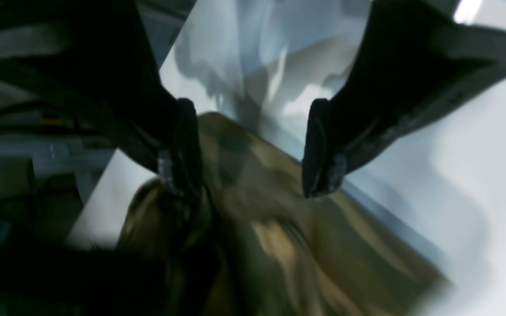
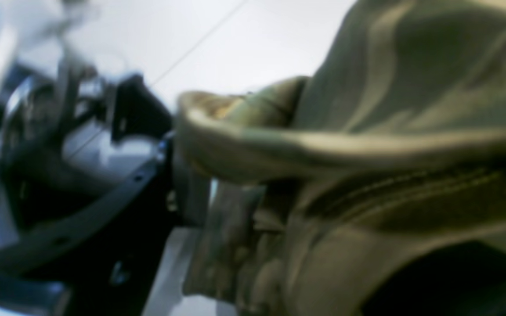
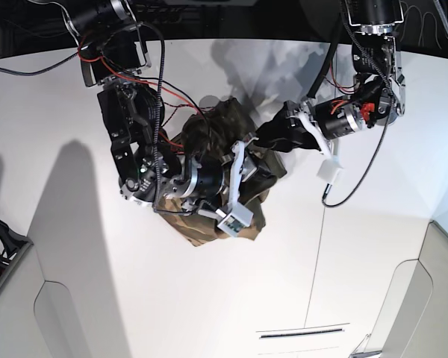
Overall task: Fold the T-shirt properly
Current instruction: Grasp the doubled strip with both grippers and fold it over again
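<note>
T-shirt (image 3: 209,130) of soft camouflage fabric in olive, brown and tan hangs bunched above the table (image 3: 75,246), so spread it flat before folding. Left claw (image 1: 244,153) hangs wide beside it; right claw is part open.

White table (image 3: 209,298) — bunched T-shirt (image 3: 209,130) hangs above it.

White table (image 3: 373,246), hard shadows, dark backdrop (image 3: 231,19)

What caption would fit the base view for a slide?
Two robot arms meet at a bunched camouflage T-shirt above a white table, seen from above.
</note>
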